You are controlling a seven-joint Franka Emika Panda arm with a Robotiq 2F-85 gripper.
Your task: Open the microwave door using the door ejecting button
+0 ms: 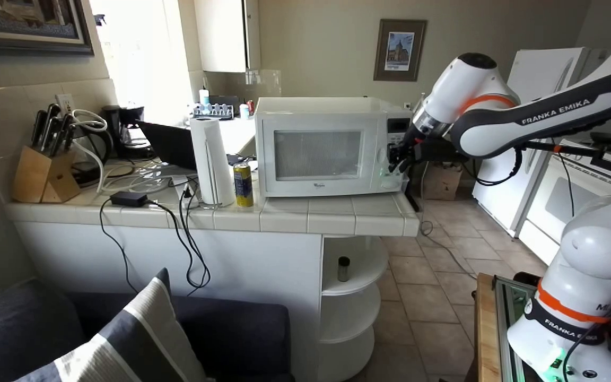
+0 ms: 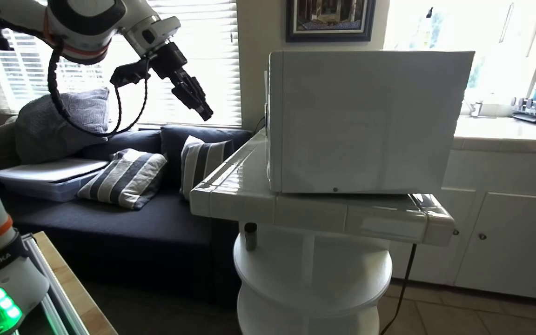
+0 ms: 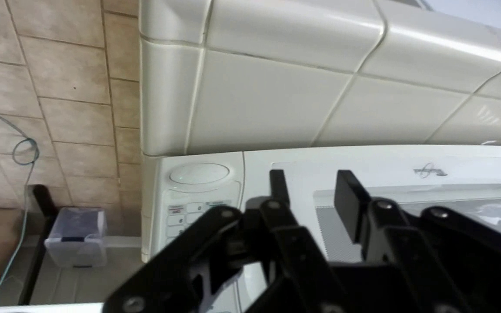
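The white microwave [image 1: 316,105] stands on the counter; its side shows in an exterior view [image 2: 365,121]. Its door [image 1: 319,154] with the grey window is shut. The narrow control strip [image 3: 176,217] is beside the door. A large oval button [image 3: 199,173] sits at its lower end, also visible in an exterior view [image 1: 390,183]. My gripper [image 3: 311,174] is open and empty, its fingers pointing at the microwave front. In the wrist view the fingertips overlap the door beside the strip, and the fingers hide part of the keypad. In an exterior view the gripper [image 2: 206,114] is apart from the front.
The tiled counter [image 3: 268,104] ends just beyond the control strip. A yellow can [image 1: 243,185], a paper towel roll [image 1: 211,164], a laptop [image 1: 167,144] and a knife block [image 1: 45,175] stand beside the microwave. Round shelves [image 2: 314,270] hold a small jar [image 2: 250,237] below.
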